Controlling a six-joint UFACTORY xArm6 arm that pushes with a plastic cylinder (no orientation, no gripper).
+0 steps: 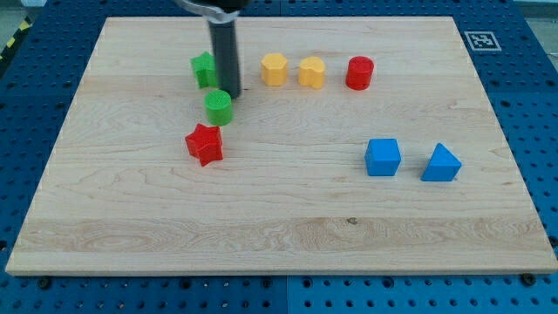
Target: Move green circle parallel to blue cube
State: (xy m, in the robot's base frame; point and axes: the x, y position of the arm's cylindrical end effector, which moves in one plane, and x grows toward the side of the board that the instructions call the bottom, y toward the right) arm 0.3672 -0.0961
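Note:
The green circle (pixel 219 107) lies on the wooden board in the upper left part of the view. The blue cube (pixel 383 157) sits at the view's right, lower than the circle. My tip (pixel 227 92) stands just above and slightly right of the green circle, touching or almost touching its top edge. The rod rises from there to the view's top and partly hides the green star (pixel 203 69).
A red star (pixel 205 144) lies just below the green circle. Two yellow blocks (pixel 275 69) (pixel 311 72) and a red cylinder (pixel 359 72) stand in a row at the top. A blue triangular block (pixel 441 163) lies right of the blue cube.

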